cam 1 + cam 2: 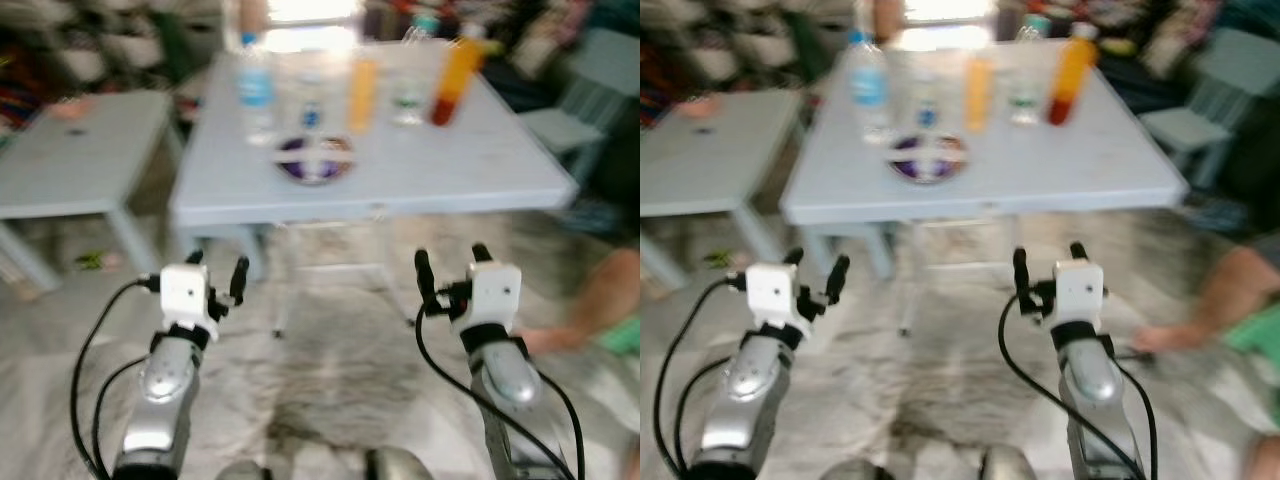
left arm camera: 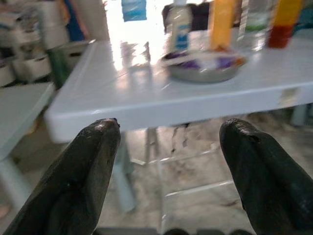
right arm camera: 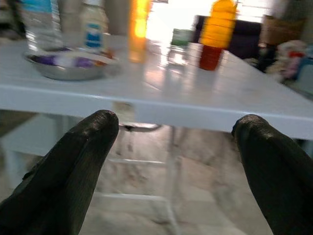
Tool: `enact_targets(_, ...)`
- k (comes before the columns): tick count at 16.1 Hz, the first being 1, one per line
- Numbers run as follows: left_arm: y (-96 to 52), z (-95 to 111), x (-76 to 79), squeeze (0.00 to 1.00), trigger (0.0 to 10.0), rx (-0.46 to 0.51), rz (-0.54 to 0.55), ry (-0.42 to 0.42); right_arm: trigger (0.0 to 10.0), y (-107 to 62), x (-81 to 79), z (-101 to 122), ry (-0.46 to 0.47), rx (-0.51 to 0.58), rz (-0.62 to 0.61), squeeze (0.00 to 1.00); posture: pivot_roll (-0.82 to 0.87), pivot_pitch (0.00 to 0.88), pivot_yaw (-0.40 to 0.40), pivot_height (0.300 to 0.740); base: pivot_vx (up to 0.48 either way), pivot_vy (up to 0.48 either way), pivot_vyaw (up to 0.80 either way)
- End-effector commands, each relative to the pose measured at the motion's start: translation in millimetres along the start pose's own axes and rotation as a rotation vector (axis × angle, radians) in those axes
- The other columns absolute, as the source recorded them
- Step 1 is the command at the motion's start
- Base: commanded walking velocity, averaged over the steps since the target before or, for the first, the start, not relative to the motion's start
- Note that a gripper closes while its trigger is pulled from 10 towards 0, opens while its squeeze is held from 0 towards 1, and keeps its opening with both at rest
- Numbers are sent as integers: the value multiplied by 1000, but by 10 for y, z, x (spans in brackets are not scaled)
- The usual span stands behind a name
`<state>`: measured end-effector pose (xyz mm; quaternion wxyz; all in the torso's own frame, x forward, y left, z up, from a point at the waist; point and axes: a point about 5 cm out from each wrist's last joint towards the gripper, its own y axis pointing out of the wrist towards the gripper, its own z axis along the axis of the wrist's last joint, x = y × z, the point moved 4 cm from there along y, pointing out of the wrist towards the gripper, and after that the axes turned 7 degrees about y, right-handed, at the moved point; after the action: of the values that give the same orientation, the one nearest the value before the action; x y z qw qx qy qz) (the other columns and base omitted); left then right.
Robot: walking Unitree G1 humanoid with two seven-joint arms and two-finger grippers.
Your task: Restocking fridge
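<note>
Both grippers hang short of the tabletop [image 1: 480,170] near edge, above bare floor [image 1: 340,360], touching nothing; left gripper [image 1: 215,272] jaws apart, right gripper [image 1: 452,262] jaws apart. On the tabletop, well back from that edge, stand a water bottle [image 1: 256,90], an orange bottle [image 1: 362,92] and an orange-and-red bottle [image 1: 456,78], behind a metal dish [image 1: 315,160]. A person's hand [image 1: 545,338] rests low beside the right arm
</note>
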<state>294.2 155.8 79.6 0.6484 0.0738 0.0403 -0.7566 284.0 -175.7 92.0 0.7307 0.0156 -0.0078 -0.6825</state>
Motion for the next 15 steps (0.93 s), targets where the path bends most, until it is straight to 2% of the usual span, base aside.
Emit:
enact_targets(1,-26,2,-63,0,10000,-5,12,7,10000,23,2,90,-12,28,1,0,-50,40,44,740,446,0,0)
enact_targets(5,-72,-74,-88,0,10000,-35,31,-11,10000,60,6,82,-18,23,9,0,-48,45,50,740,458,0,0)
enact_targets(7,-29,-87,-17,0,10000,-47,13,-22,10000,73,-28,100,-6,32,16,0,-56,42,56,740,439,0,0)
enact_targets(15,38,-72,43,0,10000,-51,-5,-33,10000,38,-70,76,-13,24,43,0,-63,54,62,740,394,273,0)
